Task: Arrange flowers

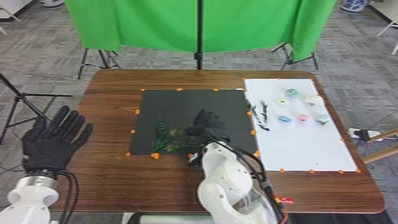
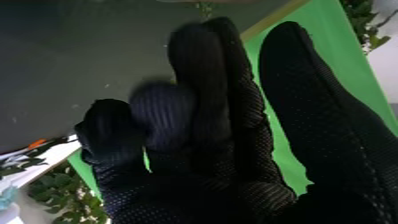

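The robot's right hand (image 1: 208,121), fingers loosely extended and thumb apart, hovers over the black mat (image 1: 178,107) beside green sprigs (image 1: 162,135) on its near part. Small pastel flowers (image 1: 303,118) lie on the white board (image 1: 306,150) at right, toward its far end, while the left hand (image 1: 53,142) is spread open at the table's (image 1: 107,175) left edge.

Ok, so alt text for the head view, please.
The robot's right hand is over a black mat, by green sprigs. Small pastel flowers lie on a white sheet at right; the open left hand is at left.
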Robot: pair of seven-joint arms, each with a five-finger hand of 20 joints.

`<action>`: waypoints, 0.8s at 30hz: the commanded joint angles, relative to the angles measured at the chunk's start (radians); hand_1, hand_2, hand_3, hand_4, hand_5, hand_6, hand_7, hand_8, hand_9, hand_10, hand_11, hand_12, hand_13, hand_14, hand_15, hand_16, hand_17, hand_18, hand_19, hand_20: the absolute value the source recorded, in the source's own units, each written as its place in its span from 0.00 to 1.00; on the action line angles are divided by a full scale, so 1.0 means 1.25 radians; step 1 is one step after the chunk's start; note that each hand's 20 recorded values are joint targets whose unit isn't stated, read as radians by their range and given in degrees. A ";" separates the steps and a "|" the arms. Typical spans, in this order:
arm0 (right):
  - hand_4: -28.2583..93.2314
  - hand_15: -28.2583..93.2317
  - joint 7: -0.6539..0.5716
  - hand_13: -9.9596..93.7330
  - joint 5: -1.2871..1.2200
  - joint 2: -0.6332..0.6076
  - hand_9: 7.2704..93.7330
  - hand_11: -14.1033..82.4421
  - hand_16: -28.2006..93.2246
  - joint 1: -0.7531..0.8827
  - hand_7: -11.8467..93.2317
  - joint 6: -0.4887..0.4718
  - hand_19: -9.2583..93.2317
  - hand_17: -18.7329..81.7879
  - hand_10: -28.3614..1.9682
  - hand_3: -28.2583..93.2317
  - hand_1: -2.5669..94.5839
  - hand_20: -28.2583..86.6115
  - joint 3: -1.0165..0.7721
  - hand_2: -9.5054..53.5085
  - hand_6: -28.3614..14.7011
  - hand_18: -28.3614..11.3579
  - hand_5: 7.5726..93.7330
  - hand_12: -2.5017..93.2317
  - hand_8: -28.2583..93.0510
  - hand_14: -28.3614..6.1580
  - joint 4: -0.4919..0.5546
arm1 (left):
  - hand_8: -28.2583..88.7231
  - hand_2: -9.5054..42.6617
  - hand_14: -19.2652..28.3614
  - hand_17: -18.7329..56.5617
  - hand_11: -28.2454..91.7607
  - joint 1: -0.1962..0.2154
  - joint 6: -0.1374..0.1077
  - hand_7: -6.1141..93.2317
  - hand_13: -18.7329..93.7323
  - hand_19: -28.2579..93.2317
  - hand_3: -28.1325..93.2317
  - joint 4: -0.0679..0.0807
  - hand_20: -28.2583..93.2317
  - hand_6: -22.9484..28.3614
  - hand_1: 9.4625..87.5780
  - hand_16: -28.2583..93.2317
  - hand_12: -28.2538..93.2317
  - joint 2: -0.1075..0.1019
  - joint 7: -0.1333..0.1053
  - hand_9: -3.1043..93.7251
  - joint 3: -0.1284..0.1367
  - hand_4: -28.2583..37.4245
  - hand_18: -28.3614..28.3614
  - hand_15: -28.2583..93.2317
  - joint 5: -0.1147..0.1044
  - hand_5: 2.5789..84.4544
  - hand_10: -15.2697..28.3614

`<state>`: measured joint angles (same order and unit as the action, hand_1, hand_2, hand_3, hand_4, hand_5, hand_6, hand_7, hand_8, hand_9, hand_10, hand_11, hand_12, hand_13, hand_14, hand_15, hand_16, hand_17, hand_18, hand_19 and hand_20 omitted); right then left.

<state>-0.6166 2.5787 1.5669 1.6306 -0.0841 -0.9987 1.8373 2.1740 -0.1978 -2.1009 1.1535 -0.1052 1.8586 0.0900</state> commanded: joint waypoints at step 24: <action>0.00 0.78 0.089 0.58 0.011 -0.131 0.60 0.50 0.45 0.098 0.41 -0.186 1.00 0.51 0.21 0.88 0.43 0.60 -0.040 0.00 0.45 0.00 0.61 0.28 0.16 0.25 0.107 | 0.16 0.51 0.77 0.19 0.43 0.031 0.020 0.22 0.45 0.60 0.89 0.000 0.44 0.61 0.24 0.19 0.34 0.042 -0.010 0.46 0.022 0.00 0.82 0.66 -0.017 0.55 0.71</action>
<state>-0.5758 2.5380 1.3977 1.7180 -0.3429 -1.0693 2.0040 2.2102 -0.1768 -2.1030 1.1974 -0.1310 1.8928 0.0828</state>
